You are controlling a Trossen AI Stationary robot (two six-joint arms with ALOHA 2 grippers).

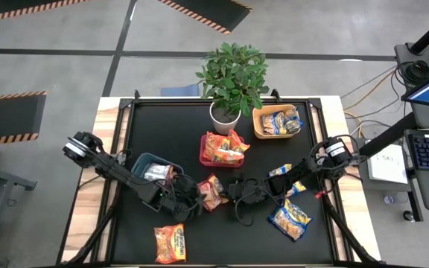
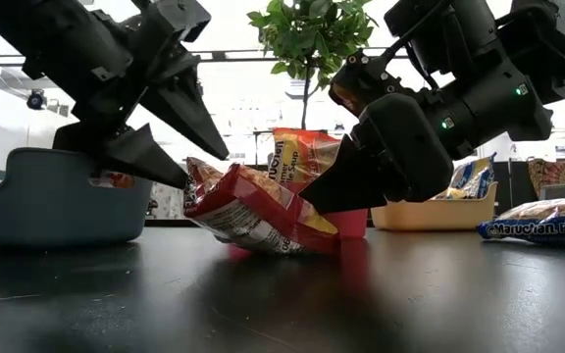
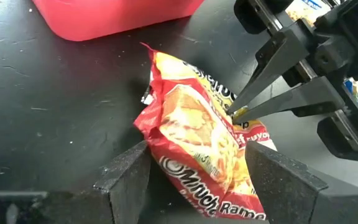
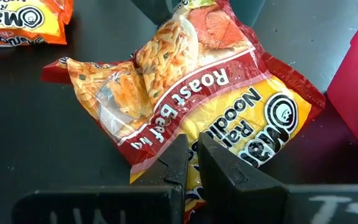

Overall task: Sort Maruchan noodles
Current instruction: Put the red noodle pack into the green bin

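Crinkly red plastic Maruchan ramen packet mid-bench, right pincer pinching its edge, left pincer spread wide astride it.

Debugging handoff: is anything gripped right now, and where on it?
Right gripper pinches the red noodle packet by its edge seam. Left gripper is open around it.

The red packet in the middle reads "Roast Beef" and "Noodle" in the right wrist view, and "Maruchan Ramen" in the left wrist one. The blue-and-yellow packet lying low on the counter says "Maruchan Ram" along its edge.
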